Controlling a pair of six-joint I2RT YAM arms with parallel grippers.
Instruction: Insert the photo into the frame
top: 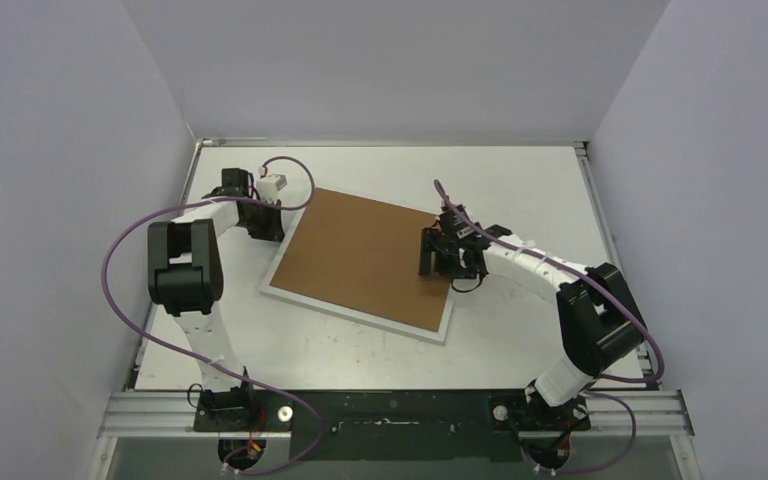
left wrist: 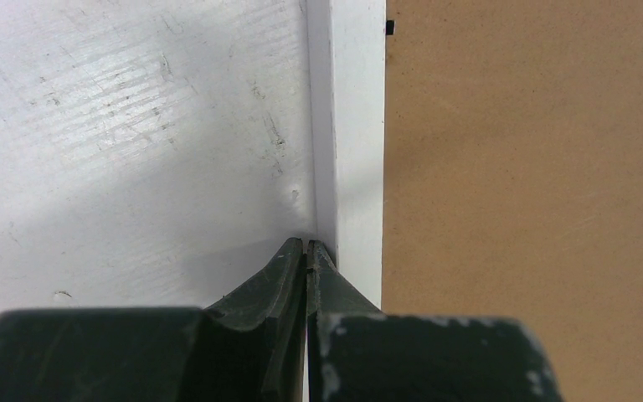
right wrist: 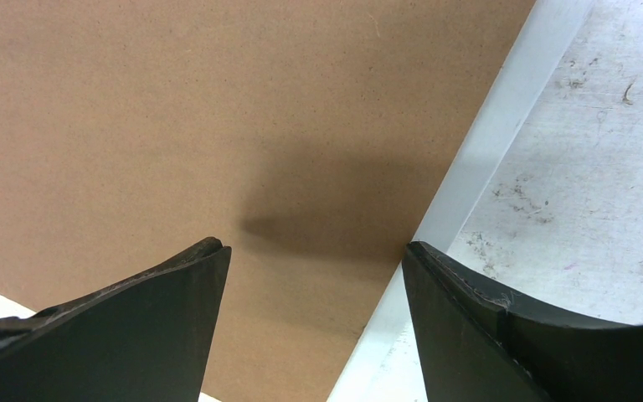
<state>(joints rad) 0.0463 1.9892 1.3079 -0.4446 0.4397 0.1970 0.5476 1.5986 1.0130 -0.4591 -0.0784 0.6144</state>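
The left gripper [left wrist: 306, 244], its fingers pinched together, sits at the outer left edge of the white frame [left wrist: 356, 126]. The frame lies angled mid-table [top: 520, 180] under a brown backing board [top: 360, 255]. The right gripper [right wrist: 314, 244] hovers over the board's right edge, fingers spread wide, holding nothing.

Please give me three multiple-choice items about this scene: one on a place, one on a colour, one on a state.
1. Where is the left claw? A: inside a box. B: at the outer edge of the frame. C: on a shelf.
2. Which colour has the backing board? A: brown. B: blue. C: black.
3. How is the right claw? A: shut. B: open. C: shut on a pen.
Answers: 1 B, it sits at the white rim; 2 A, its surface is plain brown; 3 B, it gapes wide above the board.
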